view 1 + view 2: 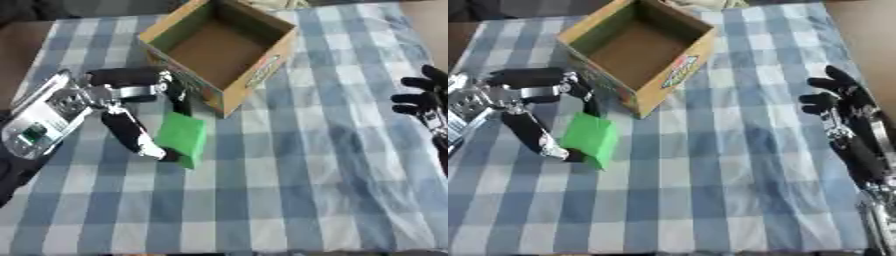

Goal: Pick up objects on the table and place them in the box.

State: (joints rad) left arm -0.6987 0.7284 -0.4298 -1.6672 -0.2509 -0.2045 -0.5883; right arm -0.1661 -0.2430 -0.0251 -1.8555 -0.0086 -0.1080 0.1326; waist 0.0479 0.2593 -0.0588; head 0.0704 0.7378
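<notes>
One green block (181, 137) sits pinched between thumb and fingers of the left hand (131, 107), just beside the box (219, 45)

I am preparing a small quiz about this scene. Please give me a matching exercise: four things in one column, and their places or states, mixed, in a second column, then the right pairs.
Things:
1. green block
2. cardboard box
3. left hand
4. right hand

States:
A. open top, nothing visible inside
B. held between a thumb and fingers
C. idle at the right edge of the checked cloth, holding nothing
D. closed around a thing just in front of the box

Pairs: 1-B, 2-A, 3-D, 4-C
</notes>
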